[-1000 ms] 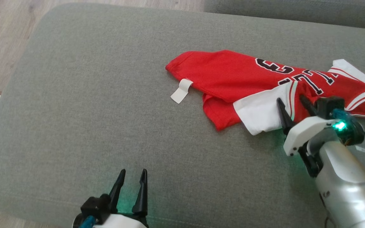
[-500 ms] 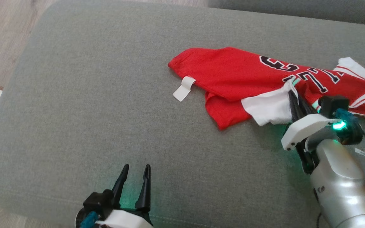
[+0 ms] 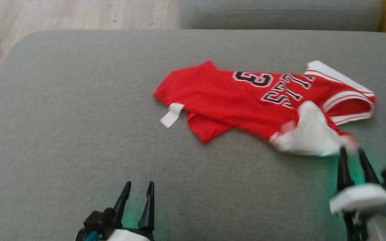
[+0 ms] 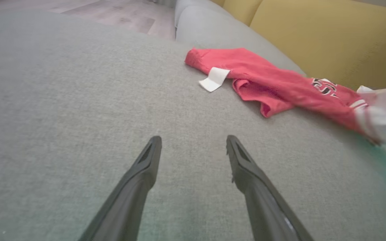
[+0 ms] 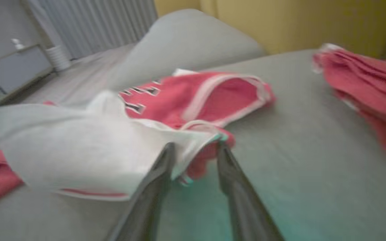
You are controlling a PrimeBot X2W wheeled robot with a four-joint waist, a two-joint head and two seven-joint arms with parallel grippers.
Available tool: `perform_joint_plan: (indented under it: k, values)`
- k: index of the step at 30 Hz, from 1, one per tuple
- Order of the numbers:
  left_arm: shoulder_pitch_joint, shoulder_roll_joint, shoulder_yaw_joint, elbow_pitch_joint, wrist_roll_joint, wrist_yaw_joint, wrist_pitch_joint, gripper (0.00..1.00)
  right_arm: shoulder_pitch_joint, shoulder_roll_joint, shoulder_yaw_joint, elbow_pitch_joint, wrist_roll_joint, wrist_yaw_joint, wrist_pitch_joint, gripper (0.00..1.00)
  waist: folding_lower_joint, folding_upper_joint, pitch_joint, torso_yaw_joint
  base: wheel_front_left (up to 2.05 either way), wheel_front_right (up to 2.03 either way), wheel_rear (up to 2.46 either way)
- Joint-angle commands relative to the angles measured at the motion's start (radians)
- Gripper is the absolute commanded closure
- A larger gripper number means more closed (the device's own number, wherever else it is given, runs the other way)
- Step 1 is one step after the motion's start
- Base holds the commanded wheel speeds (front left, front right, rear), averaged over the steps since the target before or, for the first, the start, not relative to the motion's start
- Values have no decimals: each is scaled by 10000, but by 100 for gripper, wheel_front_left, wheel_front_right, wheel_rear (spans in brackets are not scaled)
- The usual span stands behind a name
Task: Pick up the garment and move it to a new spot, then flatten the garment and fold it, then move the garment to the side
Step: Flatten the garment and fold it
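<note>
Matt cloth garment [image 3: 226, 100], coarse woven cushion [image 3: 79, 117]

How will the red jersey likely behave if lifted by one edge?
Likely floppy: the red jersey lies rumpled, its white inner side bunched and folded over. Probably light: its thin layers sit nearly flat on the grey cushion. Lifted by one edge, it would probably drape and trail rather than keep its shape.

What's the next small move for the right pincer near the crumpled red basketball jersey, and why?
Probably shut the right pincer on the white flap of the red basketball jersey: its fingers stand apart at that flap's edge, and the jersey lies crumpled.
</note>
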State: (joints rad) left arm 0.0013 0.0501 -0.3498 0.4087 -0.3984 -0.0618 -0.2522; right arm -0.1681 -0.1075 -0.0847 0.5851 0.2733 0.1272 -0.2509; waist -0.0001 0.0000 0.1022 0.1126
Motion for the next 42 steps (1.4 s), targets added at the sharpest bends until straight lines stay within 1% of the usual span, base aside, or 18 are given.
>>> perform_joint_plan:
  k: [1,6,10,13,15,19,23,25,30,32,33,34,35,36,39,42]
  values:
    - [-217,1,357,-268,81,-19,-95,0,-76,9,102,-315,-145,35,-106,0,1,0,-165,-312,0,0,0]
    - [-238,1,392,-252,118,-26,-95,0,288,212,-479,-727,-527,35,-107,0,1,0,-198,-645,0,0,0]
    - [-264,1,362,-209,117,-43,-95,0,28,345,-313,-1256,-745,35,-107,0,1,0,-189,-682,0,0,0]
    - [-227,1,352,-207,93,-41,-95,0,-290,404,-202,-1270,-791,35,-108,0,1,0,-174,-660,0,0,0]
    - [-205,1,331,-210,98,-41,-95,0,-591,366,-115,-937,-903,35,-87,0,1,0,-121,-623,0,0,0]
    - [-271,1,251,-159,95,-50,-95,0,-1473,51,71,-149,-1175,35,448,0,1,0,12,-487,0,0,0]
    - [-360,1,191,-131,82,-31,-95,0,-2187,-343,303,676,-1201,35,1315,0,1,0,164,-308,0,0,0]
    - [-418,1,161,-101,61,-28,-95,0,-2569,-643,482,1180,-1300,35,1823,0,1,0,256,-187,0,0,0]
    - [-481,1,107,-53,-7,-23,-95,0,-2903,-796,943,1921,-969,35,2781,0,1,0,323,-20,0,0,0]
    - [-488,1,98,-63,-31,-15,-95,0,-2947,-807,1043,1990,-812,35,2883,0,1,0,320,3,0,0,0]
    - [-494,1,93,-80,-51,-9,-95,0,-2984,-842,1166,2058,-693,35,2997,5,1,0,314,24,0,0,0]
    - [-500,1,88,-90,-66,-8,-95,0,-3015,-903,1318,2092,-620,35,3057,16,1,0,297,50,0,0,0]
    - [-503,1,83,-94,-79,-6,-95,0,-3057,-974,1433,2082,-552,35,3014,49,1,0,271,72,0,0,0]
    - [-503,1,79,-100,-84,-7,-95,0,-3095,-1049,1541,2061,-514,35,2929,100,1,0,233,94,0,0,0]
    - [-467,1,85,-118,-73,-6,-95,0,-3293,-1208,1781,1816,-426,35,2277,100,1,0,78,130,0,0,0]
    - [-389,1,89,-95,-51,-14,-95,0,-3528,-1288,2030,1430,-364,35,1327,100,1,0,-155,185,0,0,0]
